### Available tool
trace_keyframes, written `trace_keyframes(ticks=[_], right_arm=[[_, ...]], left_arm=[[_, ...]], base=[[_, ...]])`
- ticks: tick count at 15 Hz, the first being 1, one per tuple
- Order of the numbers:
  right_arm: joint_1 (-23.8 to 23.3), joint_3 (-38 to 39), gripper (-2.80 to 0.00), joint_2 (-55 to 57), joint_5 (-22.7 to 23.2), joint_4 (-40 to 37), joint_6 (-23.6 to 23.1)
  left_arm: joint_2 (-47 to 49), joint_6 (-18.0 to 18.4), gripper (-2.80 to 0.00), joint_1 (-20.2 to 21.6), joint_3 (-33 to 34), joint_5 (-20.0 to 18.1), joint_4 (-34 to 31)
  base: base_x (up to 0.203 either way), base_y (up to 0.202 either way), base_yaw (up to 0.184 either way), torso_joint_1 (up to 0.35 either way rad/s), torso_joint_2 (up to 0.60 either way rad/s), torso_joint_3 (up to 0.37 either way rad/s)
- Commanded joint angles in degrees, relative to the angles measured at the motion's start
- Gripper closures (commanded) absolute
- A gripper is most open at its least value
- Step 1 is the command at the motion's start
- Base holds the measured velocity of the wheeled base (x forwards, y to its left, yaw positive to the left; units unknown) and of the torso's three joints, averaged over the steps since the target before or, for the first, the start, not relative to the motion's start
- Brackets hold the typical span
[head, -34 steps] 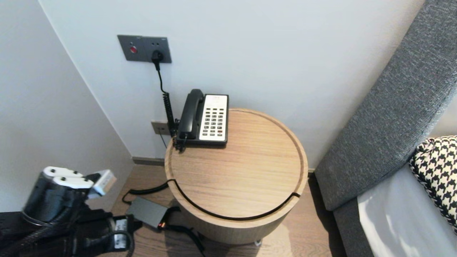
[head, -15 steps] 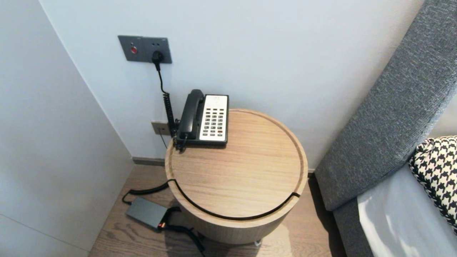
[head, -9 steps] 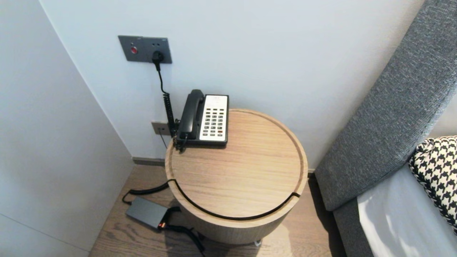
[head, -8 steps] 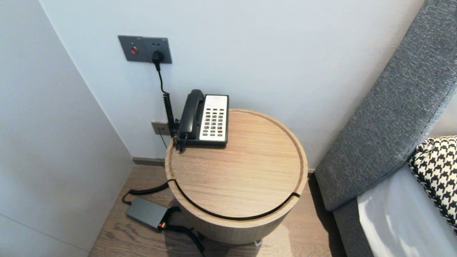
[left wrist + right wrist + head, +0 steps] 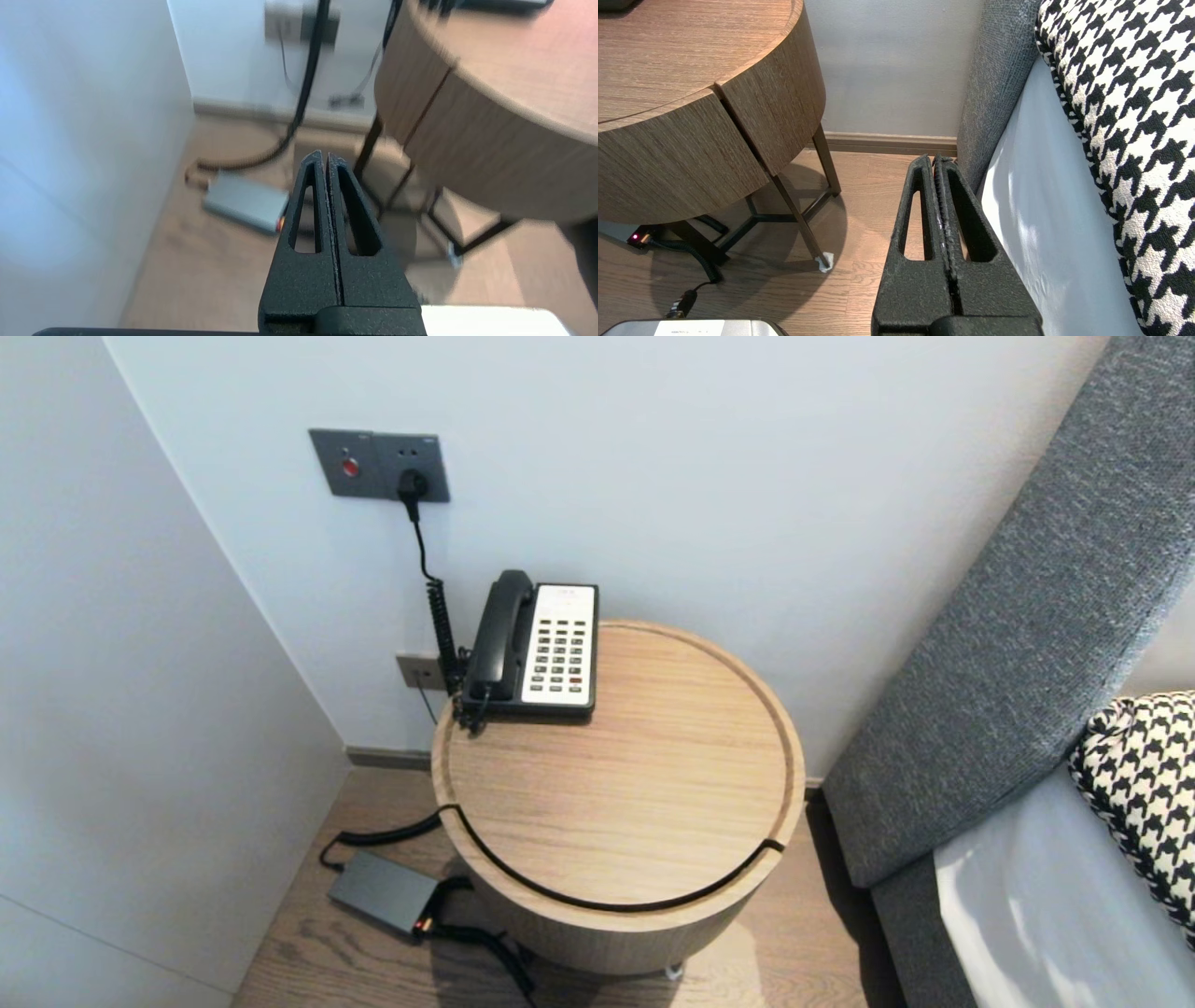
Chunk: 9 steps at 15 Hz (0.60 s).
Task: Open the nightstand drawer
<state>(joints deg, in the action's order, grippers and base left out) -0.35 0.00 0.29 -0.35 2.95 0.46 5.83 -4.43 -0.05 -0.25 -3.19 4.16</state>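
A black and white desk telephone (image 5: 534,645) rests at the back left of a round wooden side table (image 5: 653,821), its handset on the cradle and a coiled power cord (image 5: 439,621) beside it running up to a wall socket (image 5: 378,464). Neither arm appears in the head view. My left gripper (image 5: 324,158) is shut and empty, low beside the table's left side, above the floor near a grey power adapter (image 5: 245,202). My right gripper (image 5: 933,161) is shut and empty, low between the table (image 5: 738,93) and the bed.
A grey upholstered headboard (image 5: 1018,616) and a bed with a houndstooth pillow (image 5: 1144,784) stand on the right. A white wall panel (image 5: 121,709) closes the left side. The adapter (image 5: 385,892) and its cables lie on the wood floor beside the table's dark metal legs (image 5: 803,219).
The left arm, seen at the lower left of the head view over two seconds ago, has dropped out of that view. Over the last second the head view has not changed.
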Motion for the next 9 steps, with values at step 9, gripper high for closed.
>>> trace_keyframes(ticks=[9], right_arm=[[0.0,1.46,0.0,-0.03,0.0,0.04,0.02]], left_arm=[[-6.36,-3.24,0.0,-0.04,0.78,0.81,0.68]], base=[[0.0,0.0,0.0,0.0,0.0,0.0]])
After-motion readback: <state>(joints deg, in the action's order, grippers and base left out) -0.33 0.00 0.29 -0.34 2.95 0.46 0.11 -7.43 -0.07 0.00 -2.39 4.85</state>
